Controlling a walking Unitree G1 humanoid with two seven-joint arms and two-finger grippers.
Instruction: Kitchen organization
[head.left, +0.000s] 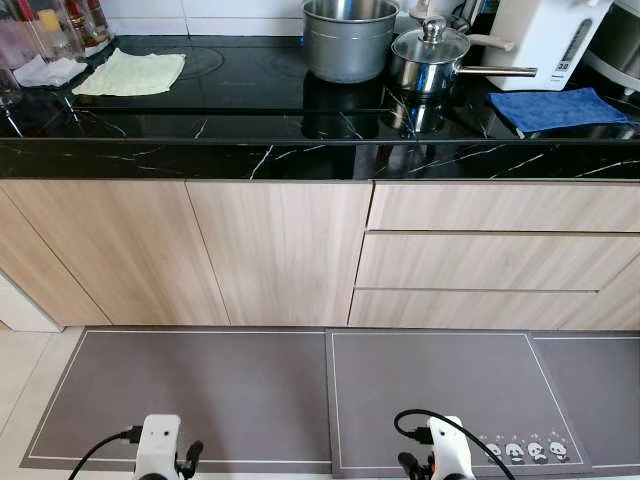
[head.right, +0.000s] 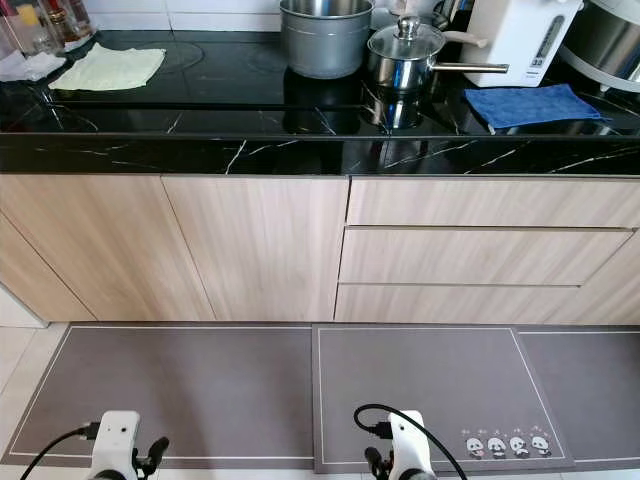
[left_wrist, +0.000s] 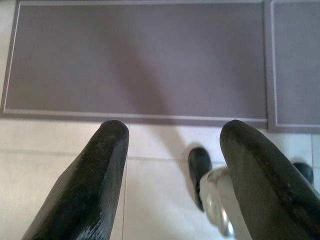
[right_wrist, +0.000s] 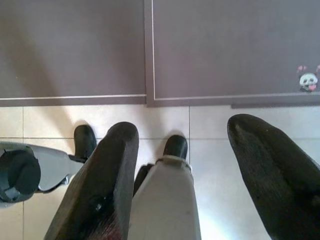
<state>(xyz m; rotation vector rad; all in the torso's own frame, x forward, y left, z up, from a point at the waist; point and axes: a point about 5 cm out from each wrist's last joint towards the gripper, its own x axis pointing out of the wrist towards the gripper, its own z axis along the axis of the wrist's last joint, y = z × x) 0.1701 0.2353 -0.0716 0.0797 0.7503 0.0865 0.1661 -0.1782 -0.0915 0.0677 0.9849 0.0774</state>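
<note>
You're squared up to the black marble counter (head.left: 320, 158) with both arms hanging low over the grey mats (head.left: 200, 400). Far left, bottles and jars (head.left: 50, 25) crowd the corner, then a white cloth (head.left: 48, 71) and a pale yellow cloth (head.left: 131, 73) lie flat, likely parked there for wiping. Centre, a big steel pot (head.left: 350, 38) sits by the lidded saucepan (head.left: 432, 55), handle pointing right, clear of the edge. Right of those, the white kettle (head.left: 545, 35) and a blue cloth (head.left: 558, 108). Your left gripper (left_wrist: 170, 165) is spread wide, holding nothing; your right gripper (right_wrist: 182, 165) likewise gapes empty, so nothing's started yet
</note>
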